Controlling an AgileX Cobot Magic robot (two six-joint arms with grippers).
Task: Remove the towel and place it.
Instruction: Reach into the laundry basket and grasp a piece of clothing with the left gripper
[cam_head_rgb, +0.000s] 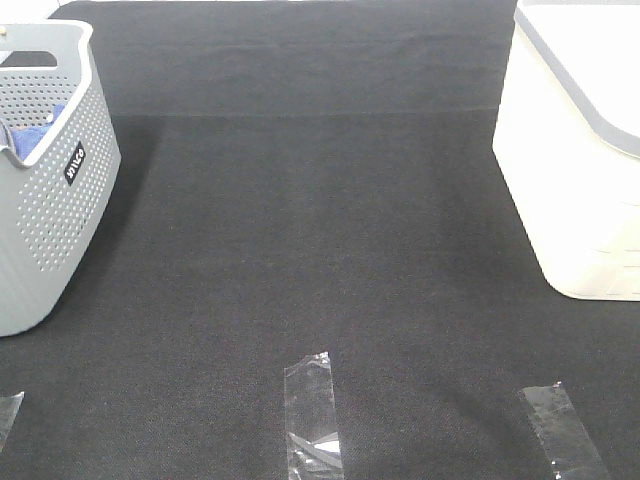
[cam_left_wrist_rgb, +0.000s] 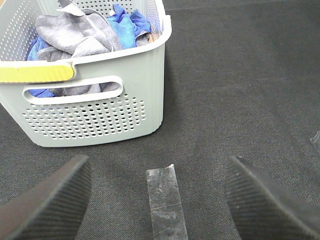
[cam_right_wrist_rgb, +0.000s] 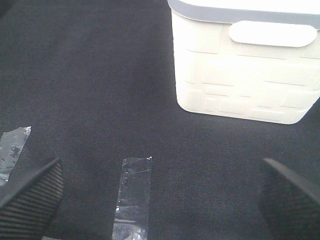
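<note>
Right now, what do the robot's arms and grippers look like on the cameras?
Only the tips show. The left gripper has two dark grey, wedge-shaped fingers with fine parallel ridges on their inner faces. The right gripper has the same dark ribbed fingers. No cables, labels or arm links are in view; the overhead camera shows neither arm.

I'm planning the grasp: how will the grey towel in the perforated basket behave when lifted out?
The grey towel lies crumpled in soft folds, so it will probably hang limp from one pinch. It touches the blue cloth, which may come up too. The perforated basket looks light, so it might shift if the towel snags.
</note>
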